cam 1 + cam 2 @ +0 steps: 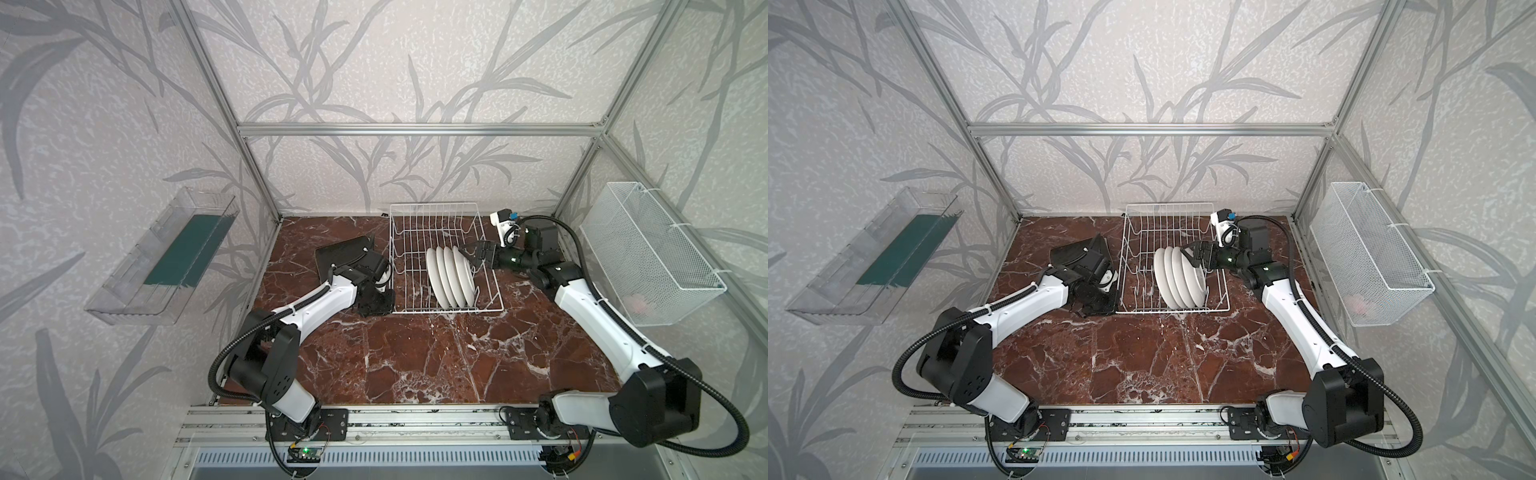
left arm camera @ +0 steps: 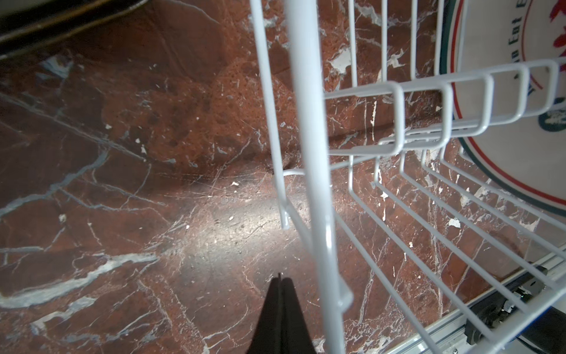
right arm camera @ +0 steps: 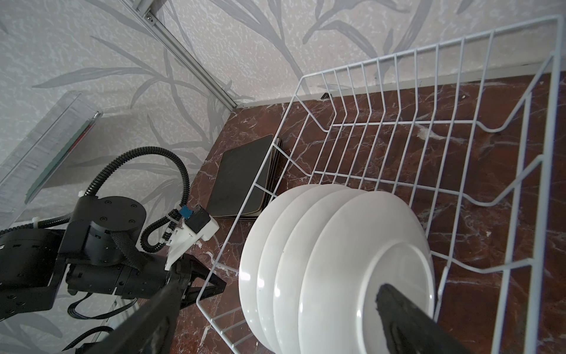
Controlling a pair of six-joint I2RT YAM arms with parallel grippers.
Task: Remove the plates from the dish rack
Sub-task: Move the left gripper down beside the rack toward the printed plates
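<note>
While racked, plates beside right fingers

Left wrist view, one marked item: the round plate standing in the dish rack. Dark curved lettering along the inner ring of its printed face reads in part "Eat". The adjoining letters are cut off by the frame edge or blurred. The green emblem lower on the same face is too blurred to read
</note>
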